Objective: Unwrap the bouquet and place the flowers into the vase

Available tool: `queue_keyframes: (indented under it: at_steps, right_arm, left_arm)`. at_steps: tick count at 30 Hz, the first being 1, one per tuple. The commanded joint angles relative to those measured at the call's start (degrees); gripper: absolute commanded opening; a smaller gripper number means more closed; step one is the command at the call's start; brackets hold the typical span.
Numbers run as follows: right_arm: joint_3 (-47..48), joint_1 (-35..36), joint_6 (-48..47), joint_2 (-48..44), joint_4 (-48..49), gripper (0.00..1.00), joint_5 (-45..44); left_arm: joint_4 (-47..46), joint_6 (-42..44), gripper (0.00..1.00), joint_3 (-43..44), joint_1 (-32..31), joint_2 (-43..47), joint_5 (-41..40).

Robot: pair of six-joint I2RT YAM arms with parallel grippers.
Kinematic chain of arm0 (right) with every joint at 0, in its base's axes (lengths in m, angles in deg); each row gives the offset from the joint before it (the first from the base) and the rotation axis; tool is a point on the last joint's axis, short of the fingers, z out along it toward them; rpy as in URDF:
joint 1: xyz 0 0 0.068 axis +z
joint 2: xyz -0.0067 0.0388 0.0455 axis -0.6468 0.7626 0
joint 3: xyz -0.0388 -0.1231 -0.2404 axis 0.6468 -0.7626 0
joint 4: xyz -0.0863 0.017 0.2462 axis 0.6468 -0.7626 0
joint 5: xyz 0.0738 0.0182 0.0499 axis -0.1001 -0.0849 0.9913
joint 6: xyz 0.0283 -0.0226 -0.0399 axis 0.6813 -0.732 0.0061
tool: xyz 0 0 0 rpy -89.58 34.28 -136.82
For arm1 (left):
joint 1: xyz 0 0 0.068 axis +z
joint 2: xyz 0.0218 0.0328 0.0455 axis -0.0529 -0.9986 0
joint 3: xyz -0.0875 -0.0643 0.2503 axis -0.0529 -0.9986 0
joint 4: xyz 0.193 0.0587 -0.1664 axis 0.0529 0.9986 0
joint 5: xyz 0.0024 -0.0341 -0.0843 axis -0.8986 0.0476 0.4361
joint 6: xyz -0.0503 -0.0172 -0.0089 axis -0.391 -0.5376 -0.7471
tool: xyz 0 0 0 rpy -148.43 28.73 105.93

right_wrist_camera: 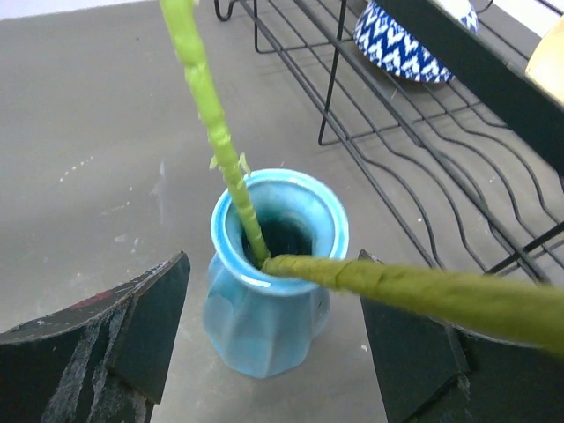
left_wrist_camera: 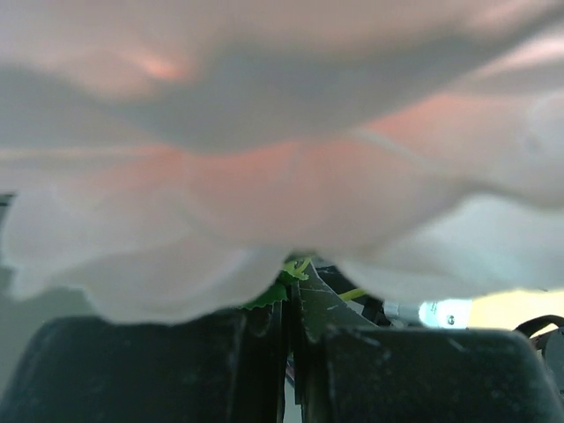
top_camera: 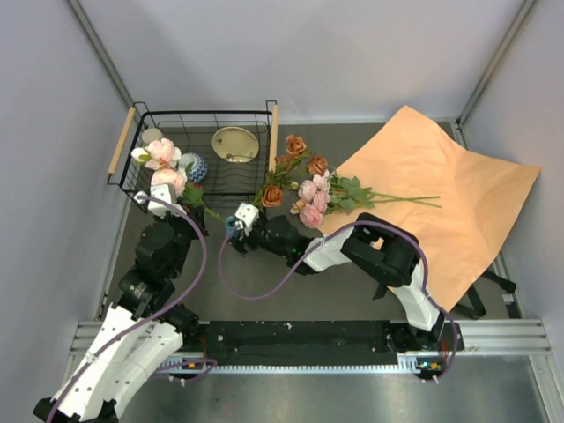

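Observation:
The teal-blue vase [right_wrist_camera: 264, 317] stands on the table between the wide-apart fingers of my open right gripper [right_wrist_camera: 273, 261]; the fingers do not touch it. Two green stems lean out of its mouth, a thin one [right_wrist_camera: 211, 106] and a thick one [right_wrist_camera: 441, 295]. From above, the vase [top_camera: 231, 228] sits just in front of the basket. My left gripper [left_wrist_camera: 291, 308] is shut on a flower's stem and leaf, and pink petals [left_wrist_camera: 264, 159] fill its view. It [top_camera: 163, 201] holds pink flowers [top_camera: 167, 179] over the basket's corner. More flowers [top_camera: 308, 189] lie on the table by the opened paper [top_camera: 432, 194].
A black wire basket [top_camera: 269, 132] with wooden handles holds a blue-and-white bowl [top_camera: 196, 167], a beige cup [top_camera: 152, 136] and a gold dish [top_camera: 235, 144]. The basket's wires [right_wrist_camera: 352, 115] run close behind the vase. Grey walls close in the table.

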Motion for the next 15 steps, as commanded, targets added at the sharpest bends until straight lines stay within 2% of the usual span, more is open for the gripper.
queue_keyframes:
  at_steps: [1,8,15]
  right_arm:
    - [3.65,-0.81,0.70,-1.33,2.80,0.76,2.95]
    - [6.29,-0.90,0.35,0.52,1.56,0.71,2.70]
    - [5.15,-0.98,0.52,0.08,2.09,0.71,2.26]
  left_arm:
    - [5.20,-3.47,0.00,-0.88,-0.04,0.51,-2.79]
    - [4.94,-11.82,0.00,-1.68,-0.04,-0.18,-1.40]
    - [5.99,-10.25,0.00,-0.89,-0.04,-0.63,-3.15]
